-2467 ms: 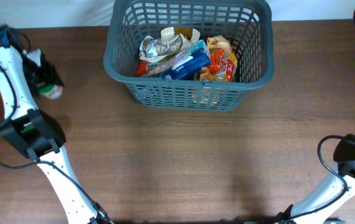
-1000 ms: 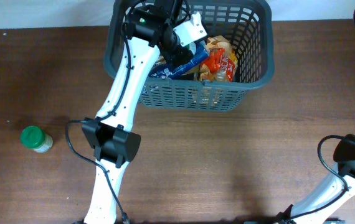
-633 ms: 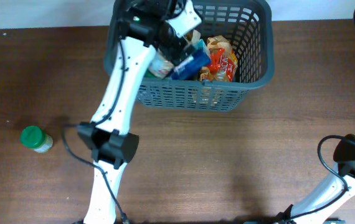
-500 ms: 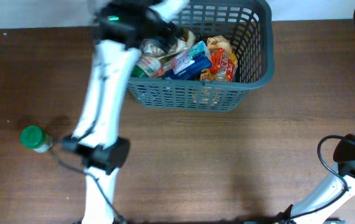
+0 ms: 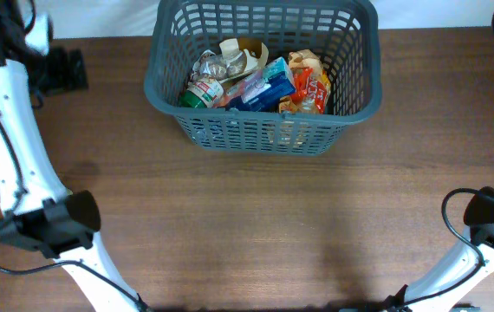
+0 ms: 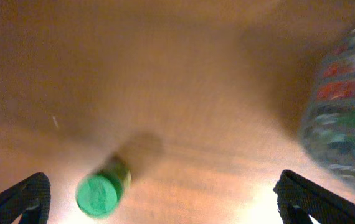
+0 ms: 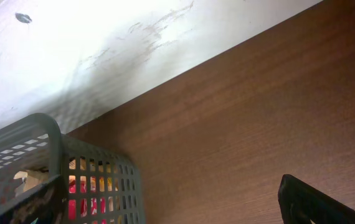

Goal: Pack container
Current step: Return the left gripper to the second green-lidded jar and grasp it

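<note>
Wooden table (image 5: 247, 225), one container (image 5: 264, 134), one loose jar (image 6: 99, 194)

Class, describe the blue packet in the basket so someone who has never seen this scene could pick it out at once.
Start at the grey basket at the far edge of the table. Near its middle, the packet lies between a green-lidded jar on its left and an orange-red bag on its right. It is the only blue item there.
</note>
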Robot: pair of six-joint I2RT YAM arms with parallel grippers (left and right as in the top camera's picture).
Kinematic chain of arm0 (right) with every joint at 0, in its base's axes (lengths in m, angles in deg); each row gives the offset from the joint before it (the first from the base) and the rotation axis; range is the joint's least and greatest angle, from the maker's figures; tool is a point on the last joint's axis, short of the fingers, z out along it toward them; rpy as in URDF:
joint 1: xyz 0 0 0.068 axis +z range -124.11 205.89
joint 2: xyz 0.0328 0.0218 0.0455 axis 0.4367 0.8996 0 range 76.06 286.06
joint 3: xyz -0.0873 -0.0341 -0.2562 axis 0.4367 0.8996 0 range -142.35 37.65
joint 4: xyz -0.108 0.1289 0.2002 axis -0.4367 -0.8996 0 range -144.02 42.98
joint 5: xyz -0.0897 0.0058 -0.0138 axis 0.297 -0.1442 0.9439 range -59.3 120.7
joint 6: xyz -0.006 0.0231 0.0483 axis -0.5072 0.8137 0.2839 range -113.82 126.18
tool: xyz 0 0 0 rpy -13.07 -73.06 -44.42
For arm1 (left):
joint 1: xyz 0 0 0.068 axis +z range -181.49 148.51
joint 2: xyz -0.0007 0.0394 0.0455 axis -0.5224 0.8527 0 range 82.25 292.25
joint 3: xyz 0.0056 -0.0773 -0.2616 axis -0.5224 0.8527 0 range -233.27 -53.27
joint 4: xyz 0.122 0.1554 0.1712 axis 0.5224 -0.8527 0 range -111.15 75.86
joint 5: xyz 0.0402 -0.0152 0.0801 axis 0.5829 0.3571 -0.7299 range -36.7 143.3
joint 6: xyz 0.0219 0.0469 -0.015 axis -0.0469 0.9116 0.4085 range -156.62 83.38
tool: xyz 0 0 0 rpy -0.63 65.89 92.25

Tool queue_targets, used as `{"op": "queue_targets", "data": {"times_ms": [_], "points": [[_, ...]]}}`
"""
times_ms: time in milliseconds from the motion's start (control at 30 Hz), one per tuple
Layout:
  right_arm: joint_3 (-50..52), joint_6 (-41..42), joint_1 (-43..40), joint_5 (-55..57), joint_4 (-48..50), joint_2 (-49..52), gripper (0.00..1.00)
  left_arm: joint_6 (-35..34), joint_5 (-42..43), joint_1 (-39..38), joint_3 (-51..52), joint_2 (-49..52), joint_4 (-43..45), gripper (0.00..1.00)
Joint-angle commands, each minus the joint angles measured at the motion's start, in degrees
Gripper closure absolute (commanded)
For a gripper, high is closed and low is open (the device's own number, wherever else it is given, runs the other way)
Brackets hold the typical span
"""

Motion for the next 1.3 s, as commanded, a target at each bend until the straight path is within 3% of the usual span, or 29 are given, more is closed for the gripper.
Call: {"op": "queue_targets", "data": {"times_ms": [0, 100, 500, 867, 933, 1200, 1267], "points": [[0.3, 0.3, 0.3, -0.3, 0.2, 0.4, 0.01, -2.7, -0.2, 3.8, 9.7, 0.2, 0.1, 0.07], [0.3, 0.3, 0.3, -0.3, 0.2, 0.4, 0.01, -2.7, -3.0, 6.9, 18.1, 0.2, 1.7, 0.07], [0.3, 0.3, 0.3, -0.3, 0.2, 0.4, 0.01, -2.9, -0.3, 18.3, 40.3, 0.2, 12.3, 0.07], [0.3, 0.3, 0.3, -0.3, 0.2, 0.4, 0.01, 0.3, 3.3, 19.8, 54.5, 0.2, 22.4, 0.1], [0.3, 0.3, 0.3, -0.3, 0.2, 0.4, 0.01, 0.3, 3.2, 19.8, 57.0, 0.2, 24.7, 0.15], [0.3, 0.3, 0.3, -0.3, 0.2, 0.4, 0.01, 0.1, 3.1, 19.8, 59.2, 0.2, 26.7, 0.21], [0.3, 0.3, 0.3, -0.3, 0.2, 0.4, 0.01, 0.1, 3.1, 19.8, 59.2, 0.2, 26.8, 0.3]]}}
